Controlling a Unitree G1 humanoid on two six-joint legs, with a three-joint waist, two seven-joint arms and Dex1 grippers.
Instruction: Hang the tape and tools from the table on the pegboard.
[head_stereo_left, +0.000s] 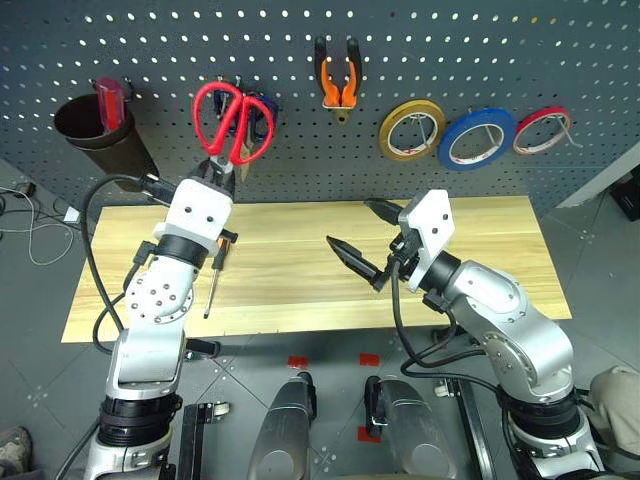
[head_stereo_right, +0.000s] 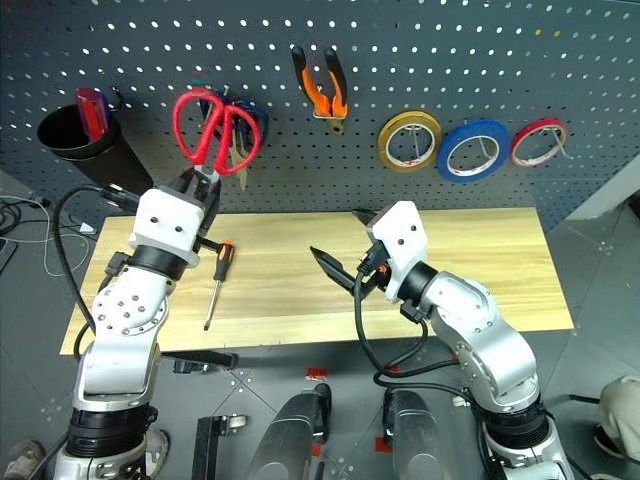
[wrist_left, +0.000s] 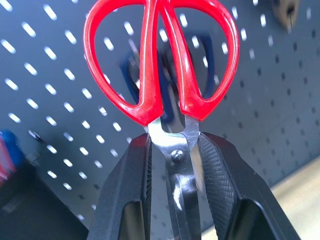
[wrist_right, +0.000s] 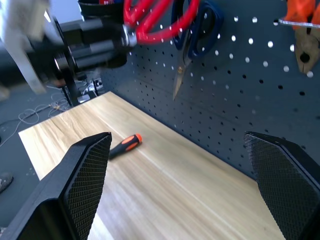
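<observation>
While the blue tape (head_stereo_left: 477, 139) and the pliers (head_stereo_left: 337, 80) already hang on the pegboard (head_stereo_left: 420, 60), the step in hand is hanging the red scissors (head_stereo_left: 233, 122). The left gripper (wrist_left: 172, 175) is clamped on the steel blades just below the pivot and holds them up, red loops topmost, in front of the board, right over a pair of blue-looped scissors (wrist_right: 197, 35) that hangs there. From these views I cannot tell whether a loop has caught a hook. The right gripper (head_stereo_left: 365, 240) hovers above the middle of the table (head_stereo_left: 480, 270) with its fingers spread wide and nothing between them. The screwdriver (head_stereo_right: 217, 283) lies on the table's left part, just beside the left arm, not yet picked up. The next move, as I judge it, calls for threading one red loop onto a free hook without knocking the blue pair, then letting go and turning to the screwdriver.
</observation>
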